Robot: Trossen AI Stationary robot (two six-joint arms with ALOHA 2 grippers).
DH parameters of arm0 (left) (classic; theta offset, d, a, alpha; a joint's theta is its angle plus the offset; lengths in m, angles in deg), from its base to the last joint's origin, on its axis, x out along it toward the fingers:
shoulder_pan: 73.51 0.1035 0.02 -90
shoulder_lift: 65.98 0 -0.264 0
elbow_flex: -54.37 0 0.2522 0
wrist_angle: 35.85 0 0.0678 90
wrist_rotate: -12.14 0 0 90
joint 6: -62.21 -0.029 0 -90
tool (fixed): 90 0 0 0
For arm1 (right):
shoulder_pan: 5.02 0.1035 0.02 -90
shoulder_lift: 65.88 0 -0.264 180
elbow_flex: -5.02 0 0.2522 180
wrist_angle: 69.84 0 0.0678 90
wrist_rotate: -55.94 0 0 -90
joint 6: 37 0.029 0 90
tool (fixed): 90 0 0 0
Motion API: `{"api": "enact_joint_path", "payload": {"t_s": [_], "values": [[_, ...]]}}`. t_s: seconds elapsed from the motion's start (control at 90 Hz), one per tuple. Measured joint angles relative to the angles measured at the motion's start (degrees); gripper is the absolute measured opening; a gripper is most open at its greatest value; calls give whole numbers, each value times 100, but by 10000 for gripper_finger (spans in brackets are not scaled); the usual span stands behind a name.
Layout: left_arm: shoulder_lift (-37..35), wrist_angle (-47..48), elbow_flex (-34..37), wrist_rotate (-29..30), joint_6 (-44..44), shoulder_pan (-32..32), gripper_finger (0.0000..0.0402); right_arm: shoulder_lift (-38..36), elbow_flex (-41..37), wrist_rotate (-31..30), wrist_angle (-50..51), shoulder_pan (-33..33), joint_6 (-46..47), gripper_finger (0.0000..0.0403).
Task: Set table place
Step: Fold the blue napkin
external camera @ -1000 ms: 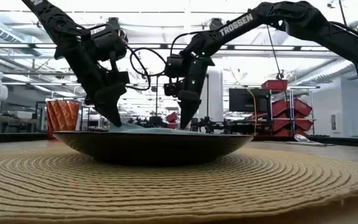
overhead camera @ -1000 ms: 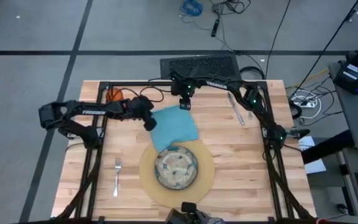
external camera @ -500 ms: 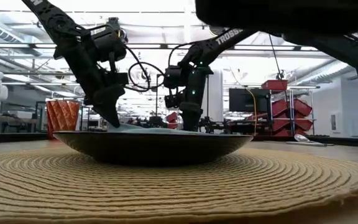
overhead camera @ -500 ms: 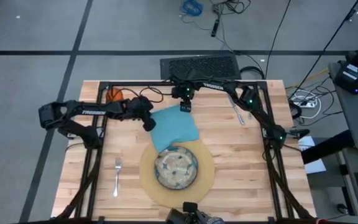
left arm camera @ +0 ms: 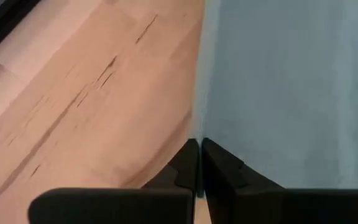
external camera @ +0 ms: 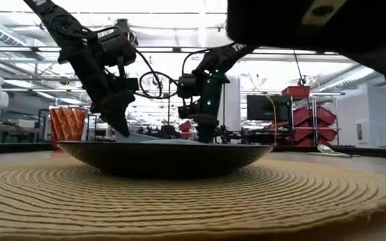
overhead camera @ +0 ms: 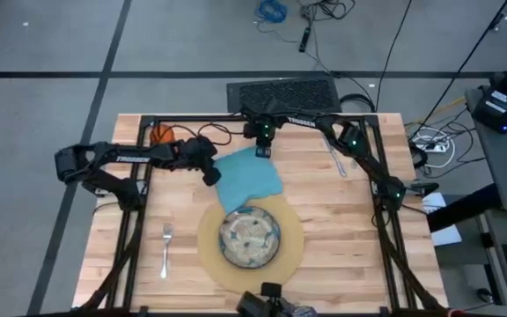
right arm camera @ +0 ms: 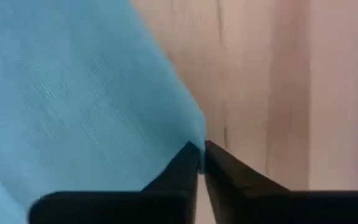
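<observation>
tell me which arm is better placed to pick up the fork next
Left, likely. The fork lies on the table's left side, nearer the left end effector. The right end effector is farther away across the teal napkin. Both are pinched on napkin corners, so either must release first.

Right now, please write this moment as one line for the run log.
step: napkin handling | left gripper: shut on napkin edge | right gripper: shut on napkin corner | napkin: partly over mat edge | fork: left of mat

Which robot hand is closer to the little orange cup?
Left. The left gripper pinches the teal cloth napkin just beside the small orange cup; the right gripper holds the napkin's farther corner.
</observation>
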Motion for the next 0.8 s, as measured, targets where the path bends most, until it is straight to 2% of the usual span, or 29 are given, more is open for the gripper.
{"api": "enact_joint_path", "payload": {"t_s": [0.222, 0.344, 0.5, 0.8], "values": [[-83, -197, -9, 0, 11, -12, 0, -402, 0, -91, 482, 63, 35, 1], [-177, -193, -238, 2, 8, -103, 0, -793, 0, -94, 621, 131, 111, 1], [-335, -97, -767, 2, -174, -273, 0, -1495, 0, -84, 771, 155, 267, 0], [-724, 1077, -2028, 366, -349, -571, 0, -2849, 2, -85, 1143, 217, 742, 0]]}}
